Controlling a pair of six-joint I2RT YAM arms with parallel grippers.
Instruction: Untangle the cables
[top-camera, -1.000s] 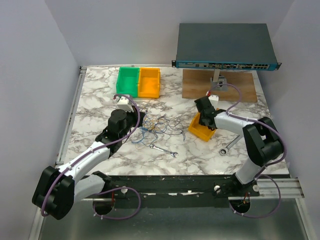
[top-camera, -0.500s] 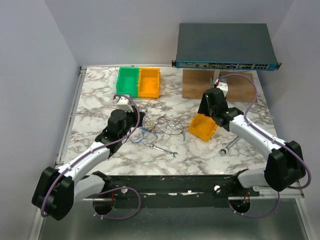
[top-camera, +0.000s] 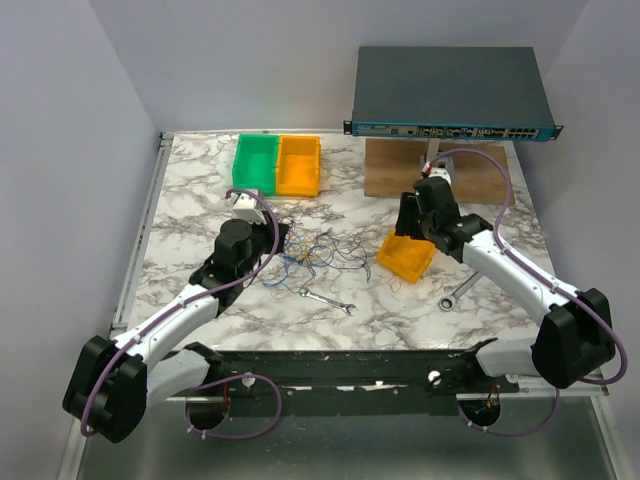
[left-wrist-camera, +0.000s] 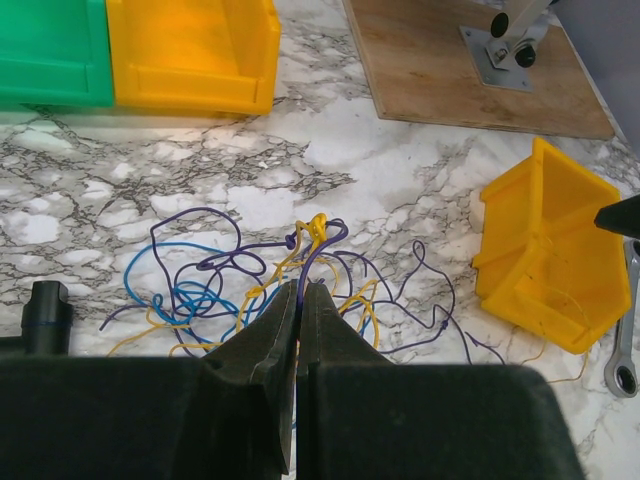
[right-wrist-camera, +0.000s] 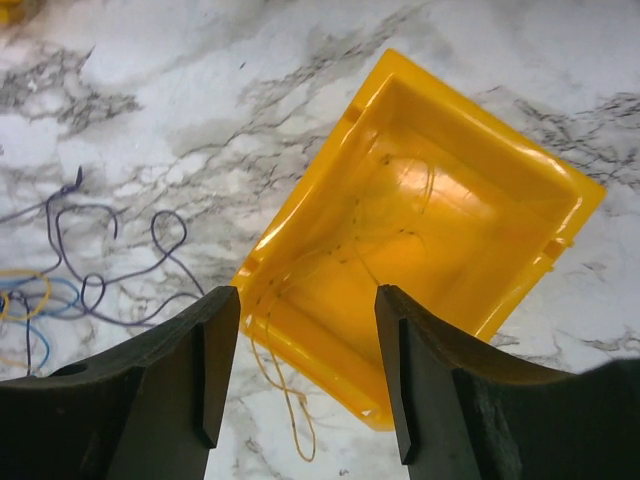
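The cables (top-camera: 312, 254) lie in a loose tangle of thin blue, yellow and dark purple wire on the marble table (top-camera: 200, 200). In the left wrist view the tangle (left-wrist-camera: 230, 280) spreads just ahead of my left gripper (left-wrist-camera: 300, 292). That gripper is shut on a dark purple cable (left-wrist-camera: 312, 250) that rises from the pile into its tips. My right gripper (right-wrist-camera: 305, 330) hangs open over a tilted yellow bin (right-wrist-camera: 430, 240). A thin yellow cable (right-wrist-camera: 285, 385) lies inside that bin and trails over its near rim. Nothing sits between the right fingers.
A green bin (top-camera: 255, 162) and an orange bin (top-camera: 298, 165) stand at the back left. One wrench (top-camera: 330, 299) lies in front of the tangle, another (top-camera: 457, 290) right of the yellow bin. A wooden board (top-camera: 480, 178) carries a stand under the network switch (top-camera: 450, 92).
My right gripper has opened and drawn back up from the yellow bin, and its arm has swung out to the right. The left arm has stayed where it was.
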